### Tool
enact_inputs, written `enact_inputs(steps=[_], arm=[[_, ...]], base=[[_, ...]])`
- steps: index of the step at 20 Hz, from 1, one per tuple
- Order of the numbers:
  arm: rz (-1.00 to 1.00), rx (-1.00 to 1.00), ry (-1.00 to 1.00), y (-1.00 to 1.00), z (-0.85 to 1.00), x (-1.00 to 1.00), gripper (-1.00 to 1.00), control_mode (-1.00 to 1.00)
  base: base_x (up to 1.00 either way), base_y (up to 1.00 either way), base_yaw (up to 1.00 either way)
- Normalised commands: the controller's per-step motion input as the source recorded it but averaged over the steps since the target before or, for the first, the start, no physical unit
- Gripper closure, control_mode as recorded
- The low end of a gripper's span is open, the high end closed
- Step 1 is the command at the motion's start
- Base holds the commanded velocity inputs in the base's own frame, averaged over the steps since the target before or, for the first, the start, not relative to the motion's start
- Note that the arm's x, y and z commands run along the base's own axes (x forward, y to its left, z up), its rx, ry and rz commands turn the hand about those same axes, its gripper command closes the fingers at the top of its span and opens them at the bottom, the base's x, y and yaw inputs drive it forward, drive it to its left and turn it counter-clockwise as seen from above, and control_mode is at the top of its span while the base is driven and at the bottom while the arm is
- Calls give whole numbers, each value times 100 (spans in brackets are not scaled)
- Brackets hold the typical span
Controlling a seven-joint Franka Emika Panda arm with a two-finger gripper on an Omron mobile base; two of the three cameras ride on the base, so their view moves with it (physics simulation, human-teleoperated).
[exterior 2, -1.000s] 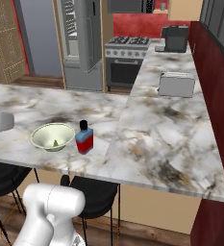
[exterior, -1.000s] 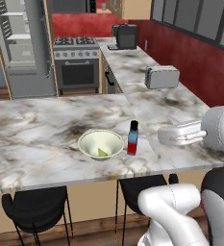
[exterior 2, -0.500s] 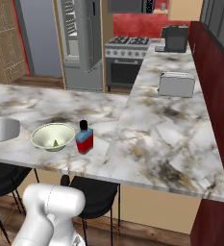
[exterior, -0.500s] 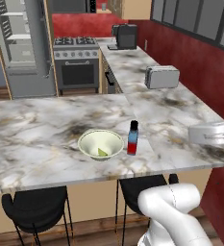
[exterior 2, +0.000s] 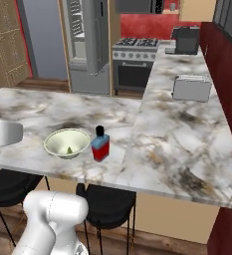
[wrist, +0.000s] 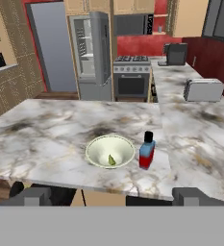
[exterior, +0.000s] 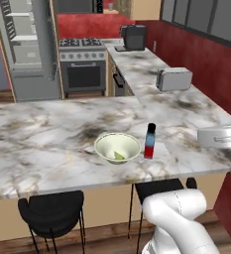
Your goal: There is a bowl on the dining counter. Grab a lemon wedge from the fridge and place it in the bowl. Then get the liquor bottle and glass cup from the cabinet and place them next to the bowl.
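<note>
The desk (exterior: 47, 139), a long marbled stone top on a tan wood base, is the biggest thing here and runs across the room, joining a second run that heads off toward twelve o'clock. Behind it at about eleven o'clock the fridge (wrist: 95, 53) stands with its door swung open, white shelves showing, which fits its having been visited for the fruit. Beside the fridge is the stove (exterior: 82, 64), and further along the far run sit a coffee machine (exterior: 133, 37) and a toaster (exterior: 174, 79). Black stools (exterior: 52, 211) are tucked under the near edge. On the desk near the front edge rests the bowl (wrist: 110, 152), pale and shallow, and inside it, toward five o'clock of its floor, lies the lemon wedge (wrist: 112, 160), small and yellow-green. Just beside the bowl at three o'clock stands the liquor bottle (wrist: 147, 150), upright, red with a blue label and black cap, close to the rim but apparently not touching; that spot matches the instruction to set it next to the bowl. By this layout two placements look done and the glass cup is what remains. The end effector (wrist: 111, 197) has its jaws spread fully apart and grips nothing, set back from the desk edge, likely freed for the trip to the cabinet.
</note>
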Motion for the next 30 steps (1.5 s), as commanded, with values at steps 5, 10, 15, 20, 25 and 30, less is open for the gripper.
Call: enact_inputs(steps=[5, 10, 15, 20, 25, 30], arm=[[0, 0, 0, 0, 0, 0, -100, 100], [0, 0, 0, 0, 0, 0, -100, 100], [0, 0, 0, 0, 0, 0, -100, 100], [0, 0, 0, 0, 0, 0, -100, 100], [0, 0, 0, 0, 0, 0, -100, 100], [0, 0, 0, 0, 0, 0, -100, 100]], base=[[1, 100, -1], [2, 100, 0], [-9, 100, 0], [-16, 100, 0], [-2, 100, -2], [11, 100, -8]])
